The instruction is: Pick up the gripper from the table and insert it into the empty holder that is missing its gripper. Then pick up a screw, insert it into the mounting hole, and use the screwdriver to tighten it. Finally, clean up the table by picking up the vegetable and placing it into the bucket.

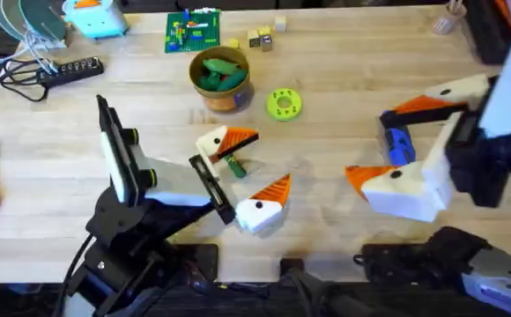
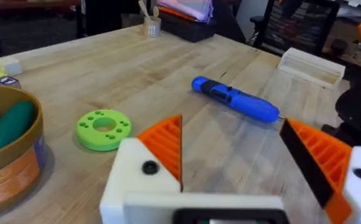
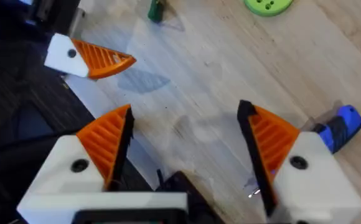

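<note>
Orange-padded left gripper [image 1: 248, 167]: we're hanging it low over the middle of the pale wooden table [image 1: 344, 70], fingers spread wide and holding nothing.

Right gripper [image 1: 396, 145]: also gaping wide and empty, parked over the right side of the table.

Fingers: from what we're seeing, all four white bases are wearing their orange ribbed tips, so we're guessing the assembly part is already behind us.

Vegetable: that small dark green bean-like toy vegetable [image 1: 234, 165] is lying on the wood right in the gap of our left gripper, between the two fingers.

Long axis: it's running roughly toward and away from the bases, slightly slanted, more or less along the line joining the two tips, which is looking awkward for a pinch.

Nearer arm: left, easily; the right one is well apart from it.

Bucket: the small round orange-brown tub [image 1: 224, 95] is sitting just beyond the vegetable, already holding bigger green toys, with a lime-green holed disc [image 1: 284, 103] beside it.

Screwdriver: the blue pen-shaped driver [image 2: 235, 99] is lying flat under the right gripper.
</note>
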### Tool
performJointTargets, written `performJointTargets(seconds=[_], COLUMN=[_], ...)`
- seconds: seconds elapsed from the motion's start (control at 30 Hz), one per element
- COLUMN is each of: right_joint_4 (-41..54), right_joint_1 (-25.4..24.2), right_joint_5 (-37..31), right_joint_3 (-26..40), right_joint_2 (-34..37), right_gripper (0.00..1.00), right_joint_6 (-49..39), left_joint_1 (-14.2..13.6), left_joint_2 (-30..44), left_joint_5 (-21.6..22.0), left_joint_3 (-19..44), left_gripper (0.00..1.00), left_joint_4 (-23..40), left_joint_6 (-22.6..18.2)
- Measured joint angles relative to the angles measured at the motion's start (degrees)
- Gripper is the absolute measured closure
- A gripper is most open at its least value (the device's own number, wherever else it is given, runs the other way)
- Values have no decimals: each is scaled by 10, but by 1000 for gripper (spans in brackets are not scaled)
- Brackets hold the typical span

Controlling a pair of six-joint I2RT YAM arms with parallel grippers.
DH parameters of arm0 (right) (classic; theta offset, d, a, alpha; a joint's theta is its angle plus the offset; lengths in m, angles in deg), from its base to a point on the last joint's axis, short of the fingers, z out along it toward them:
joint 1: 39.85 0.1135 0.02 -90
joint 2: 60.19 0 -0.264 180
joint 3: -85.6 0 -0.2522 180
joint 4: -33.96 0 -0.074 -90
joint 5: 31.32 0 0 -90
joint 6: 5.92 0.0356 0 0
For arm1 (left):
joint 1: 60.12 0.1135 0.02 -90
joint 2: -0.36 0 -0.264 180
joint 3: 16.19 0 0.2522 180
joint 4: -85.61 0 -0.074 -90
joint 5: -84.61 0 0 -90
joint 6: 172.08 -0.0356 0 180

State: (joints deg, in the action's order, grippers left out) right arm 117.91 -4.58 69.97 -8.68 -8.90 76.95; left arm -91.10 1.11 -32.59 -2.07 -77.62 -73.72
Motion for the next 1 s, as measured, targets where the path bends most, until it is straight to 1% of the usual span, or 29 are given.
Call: performJointTargets(seconds=[0.1, 0.3, 0.4, 0.53, 0.63, 0.77, 1.0], right_joint_4=[-35, -129, -158, -167, -171, -175, -175], right_joint_1=[0, -3, -5, -23, -51, -111, -226], right_joint_5=[3, 26, 37, 62, 91, 146, 309], right_joint_3=[-36, -135, -165, -184, -193, -199, -216], right_joint_2=[-4, -15, -25, -42, -52, -54, -54], right_gripper=[7, 8, 9, 7, 8, 8, 8], right_joint_6=[-4, -13, -17, -36, -57, -88, -169], left_joint_1=[0, 0, 0, 0, 0, 0, 0], left_joint_2=[0, 0, 0, 0, 0, 0, 0], left_joint_5=[0, 0, 0, 0, 0, 0, 0], left_joint_3=[0, 0, 0, 0, 0, 0, 0], left_gripper=[8, 8, 8, 8, 8, 8, 7], left_joint_4=[0, 0, 0, 0, 0, 0, 0], left_joint_6=[0, 0, 0, 0, 0, 0, 0])
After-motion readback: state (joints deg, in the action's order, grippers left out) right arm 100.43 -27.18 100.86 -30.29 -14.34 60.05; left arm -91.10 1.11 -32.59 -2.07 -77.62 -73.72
